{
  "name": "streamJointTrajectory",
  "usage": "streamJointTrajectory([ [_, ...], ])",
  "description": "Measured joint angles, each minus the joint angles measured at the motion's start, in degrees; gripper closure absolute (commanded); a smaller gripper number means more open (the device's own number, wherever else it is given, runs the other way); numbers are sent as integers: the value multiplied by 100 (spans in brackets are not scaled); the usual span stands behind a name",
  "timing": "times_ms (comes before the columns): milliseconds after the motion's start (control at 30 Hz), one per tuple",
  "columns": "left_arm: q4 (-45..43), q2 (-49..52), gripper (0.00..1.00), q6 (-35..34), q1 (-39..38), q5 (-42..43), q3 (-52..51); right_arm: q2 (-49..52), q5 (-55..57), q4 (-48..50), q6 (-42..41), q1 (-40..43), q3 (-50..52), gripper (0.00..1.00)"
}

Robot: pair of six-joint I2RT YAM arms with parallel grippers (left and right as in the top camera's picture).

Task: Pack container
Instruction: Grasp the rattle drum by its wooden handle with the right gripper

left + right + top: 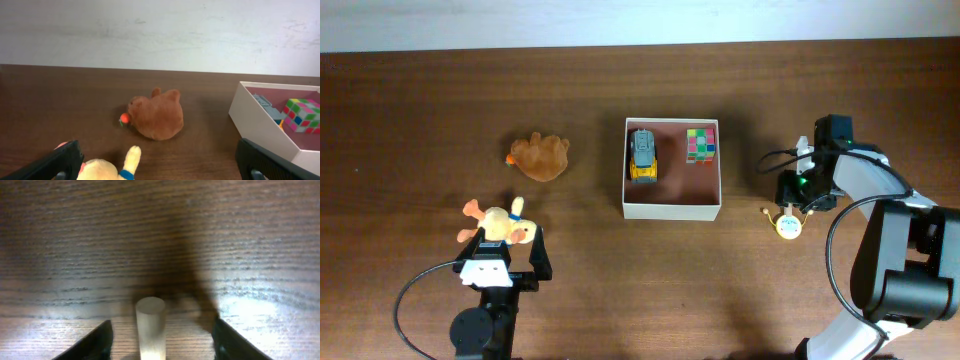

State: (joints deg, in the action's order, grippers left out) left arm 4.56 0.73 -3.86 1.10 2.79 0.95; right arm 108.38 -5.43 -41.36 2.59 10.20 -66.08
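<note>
Container [672, 210] w/ toy truck [643, 157] & colour cube [701, 144] inside.

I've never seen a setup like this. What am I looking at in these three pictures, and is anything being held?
Two robot arms sit at a wooden table. The wide picture looks down from above; the other two come from cameras on each arm's wrist. The white container in the middle already holds a toy truck and a colourful puzzle cube. A brown plush lies to its left on the table. The left hand is open with a yellow plush on the table below it; the right hand is open around a small wooden toy. Nothing is gripped.
</note>
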Motion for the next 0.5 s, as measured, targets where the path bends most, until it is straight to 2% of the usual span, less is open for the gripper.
streamJointTrajectory([
  [267, 0, 0, 1, 0, 0, 0, 0, -76, 76, 223, 74, 24, 149, 73],
  [500, 0, 0, 1, 0, 0, 0, 0, -76, 83, 315, 61, 28, 162, 83],
])
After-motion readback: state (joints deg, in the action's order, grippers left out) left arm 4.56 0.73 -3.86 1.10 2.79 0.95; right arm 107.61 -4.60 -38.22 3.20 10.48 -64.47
